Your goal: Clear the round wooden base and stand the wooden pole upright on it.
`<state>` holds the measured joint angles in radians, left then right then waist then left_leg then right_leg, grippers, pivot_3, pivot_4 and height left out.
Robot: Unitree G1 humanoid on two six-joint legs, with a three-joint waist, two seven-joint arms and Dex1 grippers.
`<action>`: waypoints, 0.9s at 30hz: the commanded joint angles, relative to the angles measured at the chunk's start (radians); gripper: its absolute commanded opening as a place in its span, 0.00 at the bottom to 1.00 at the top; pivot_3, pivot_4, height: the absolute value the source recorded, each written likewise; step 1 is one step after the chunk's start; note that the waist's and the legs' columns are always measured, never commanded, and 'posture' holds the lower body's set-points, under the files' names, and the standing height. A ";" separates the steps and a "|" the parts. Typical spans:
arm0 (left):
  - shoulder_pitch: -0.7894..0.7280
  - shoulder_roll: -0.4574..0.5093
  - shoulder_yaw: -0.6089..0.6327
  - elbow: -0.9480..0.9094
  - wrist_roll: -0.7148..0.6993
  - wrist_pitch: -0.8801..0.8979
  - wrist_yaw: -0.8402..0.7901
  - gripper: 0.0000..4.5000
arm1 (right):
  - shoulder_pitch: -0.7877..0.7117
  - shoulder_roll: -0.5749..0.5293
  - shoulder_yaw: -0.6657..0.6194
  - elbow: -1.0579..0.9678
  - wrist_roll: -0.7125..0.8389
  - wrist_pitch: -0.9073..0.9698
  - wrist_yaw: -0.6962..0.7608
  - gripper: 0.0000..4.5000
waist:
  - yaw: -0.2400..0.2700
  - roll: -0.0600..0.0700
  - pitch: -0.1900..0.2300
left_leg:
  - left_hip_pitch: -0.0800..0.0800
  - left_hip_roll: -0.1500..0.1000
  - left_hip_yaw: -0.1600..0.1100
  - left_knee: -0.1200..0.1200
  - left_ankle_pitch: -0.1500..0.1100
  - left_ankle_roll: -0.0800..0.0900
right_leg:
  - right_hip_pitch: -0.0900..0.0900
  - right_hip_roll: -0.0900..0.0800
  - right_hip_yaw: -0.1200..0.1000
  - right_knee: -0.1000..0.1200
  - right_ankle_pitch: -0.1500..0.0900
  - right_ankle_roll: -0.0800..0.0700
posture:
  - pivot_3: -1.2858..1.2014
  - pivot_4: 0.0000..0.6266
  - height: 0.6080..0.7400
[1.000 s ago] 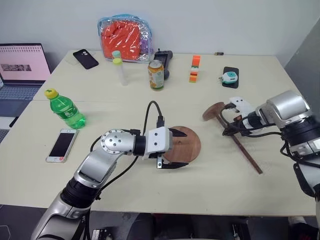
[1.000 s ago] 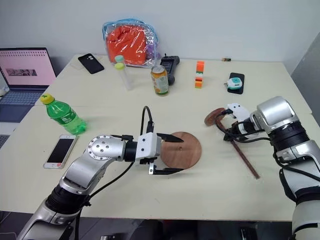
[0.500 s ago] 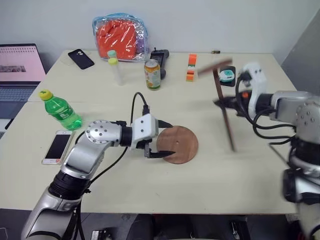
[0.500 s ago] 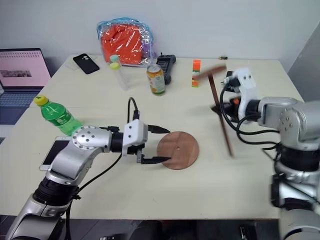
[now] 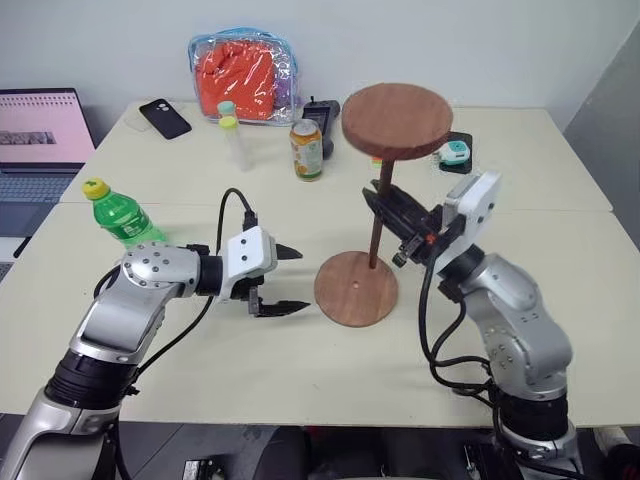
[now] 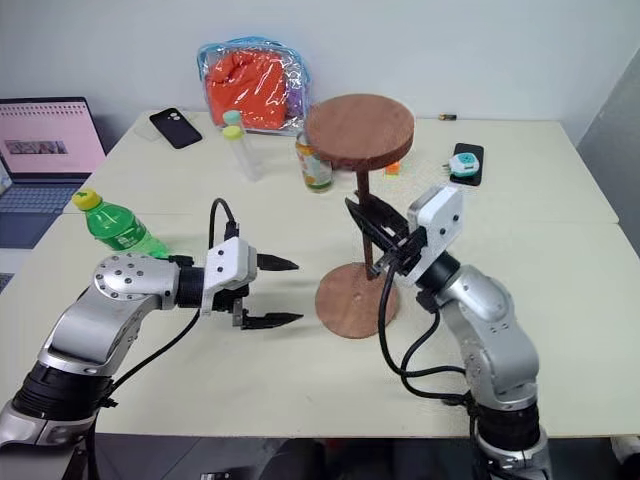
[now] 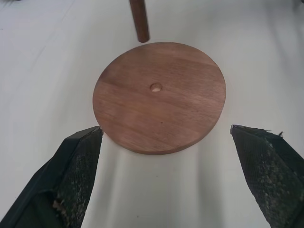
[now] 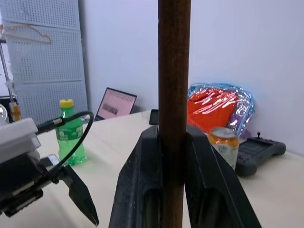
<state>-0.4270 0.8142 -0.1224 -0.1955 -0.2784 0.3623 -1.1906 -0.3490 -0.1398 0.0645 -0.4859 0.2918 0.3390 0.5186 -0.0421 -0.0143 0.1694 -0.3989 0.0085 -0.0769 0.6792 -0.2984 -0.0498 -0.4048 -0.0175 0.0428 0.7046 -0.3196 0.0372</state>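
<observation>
Open tabletop (image 5: 250, 370) along the near edge, bare in front of the round wooden base (image 5: 356, 288). Base's top face clear, centre hole exposed. Just beside its left rim, the left claw (image 5: 283, 281) with fingers spread wide, blocking a side approach from there. Over the base's far edge, the wooden pole (image 5: 378, 215) held upright, clamped in the right claw (image 5: 392, 210), disc end up and overhanging the base from above. Right arm barring the base's right side. Farther back, well apart: green bottle (image 5: 122, 214) at left, drink can (image 5: 307, 149), plastic tube (image 5: 235, 141), black phone (image 5: 164, 118), orange-filled clear bag (image 5: 243, 73) crowding the rear.
</observation>
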 commanded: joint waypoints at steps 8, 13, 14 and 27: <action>-0.019 -0.015 -0.034 -0.013 0.012 -0.045 -0.028 1.00 | 0.060 0.031 0.080 0.086 -0.044 -0.189 -0.011 0.05 | 0.000 0.000 0.000 | 0.000 0.000 0.000 0.000 0.000 0.000 | 0.000 0.000 0.000 0.000 0.000 0.000 | 0.52 0.24 1.00; -0.017 -0.017 -0.041 -0.012 0.016 -0.049 -0.027 1.00 | 0.074 0.023 0.094 0.107 -0.041 -0.208 -0.005 0.05 | 0.000 0.000 0.000 | 0.000 0.000 0.000 0.000 0.000 0.000 | 0.000 0.000 0.000 0.000 0.000 0.000 | 0.52 0.24 1.00; -0.017 -0.017 -0.042 -0.011 0.017 -0.050 -0.028 1.00 | 0.076 0.023 0.097 0.111 -0.041 -0.212 -0.005 0.05 | 0.000 0.000 0.000 | 0.000 0.000 0.000 0.000 0.000 0.000 | 0.000 0.000 0.000 0.000 0.000 0.000 | 0.52 0.24 1.00; -0.011 -0.016 -0.043 -0.009 0.024 -0.057 -0.027 1.00 | 0.088 0.002 0.130 0.153 -0.050 -0.259 0.010 0.05 | 0.001 0.000 0.000 | 0.000 0.000 0.000 0.000 0.000 0.000 | 0.000 0.000 0.000 0.001 0.000 0.000 | 0.52 0.24 1.00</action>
<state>-0.4373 0.7982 -0.1631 -0.1920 -0.2562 0.3214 -1.2136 -0.2599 -0.1369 0.1905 -0.3220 0.2452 0.1031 0.5234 -0.0416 -0.0143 0.1694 -0.3988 0.0087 -0.0772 0.6793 -0.2982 -0.0501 -0.4047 -0.0174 0.0427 0.7052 -0.3196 0.0371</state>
